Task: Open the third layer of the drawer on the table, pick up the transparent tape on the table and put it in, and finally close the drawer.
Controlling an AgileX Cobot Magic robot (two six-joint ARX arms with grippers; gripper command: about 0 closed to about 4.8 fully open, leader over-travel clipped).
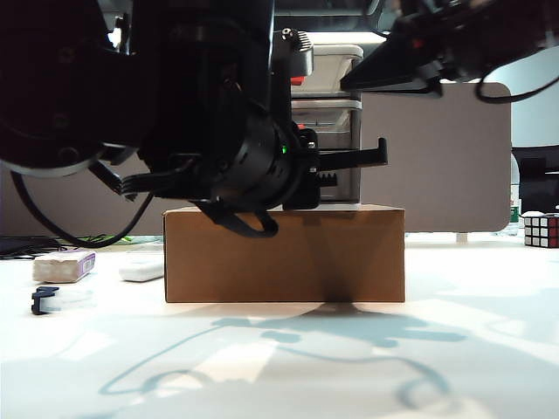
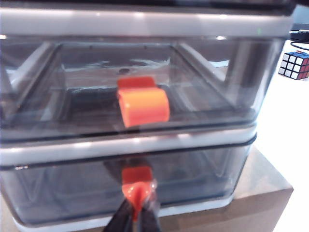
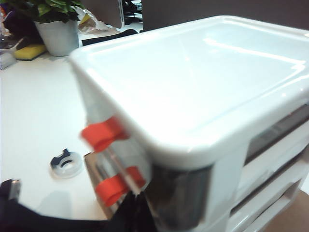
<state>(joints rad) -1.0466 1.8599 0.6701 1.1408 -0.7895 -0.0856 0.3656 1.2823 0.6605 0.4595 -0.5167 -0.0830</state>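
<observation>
Broadly, the table (image 1: 288, 358) is a plain white top crossed by soft arm shadows, with a grey panel standing behind it and a potted plant (image 3: 53, 24) off at one edge in the right wrist view. A brown cardboard box (image 1: 284, 253) sits mid-table, and the drawer (image 3: 193, 96) stands on top of it, its white frame and lid bright under the light. To the left of the box in the exterior view lie a white-and-purple block (image 1: 63, 265), a flat white bar (image 1: 142, 268) and, nearer the camera, the transparent tape (image 1: 54, 299) with its dark clip; a colour cube (image 1: 541, 230) rests far right. The left gripper (image 2: 137, 212) is at the front of the third layer (image 2: 72, 193), its jaws pressed together on that tier's red-orange tab (image 2: 137, 186), which sits pinched between the dark fingertips (image 2: 123, 217); the tier above shows its own orange tab (image 2: 143, 104) untouched. The lowest tray looks flush with the frame, not drawn out. The right gripper (image 1: 393, 70) hangs high beside the top of the drawer, touching nothing that shows; its jaws are together. The tape lies flat on the tabletop, well apart from both grippers, seen down beside the box in the right wrist view.
</observation>
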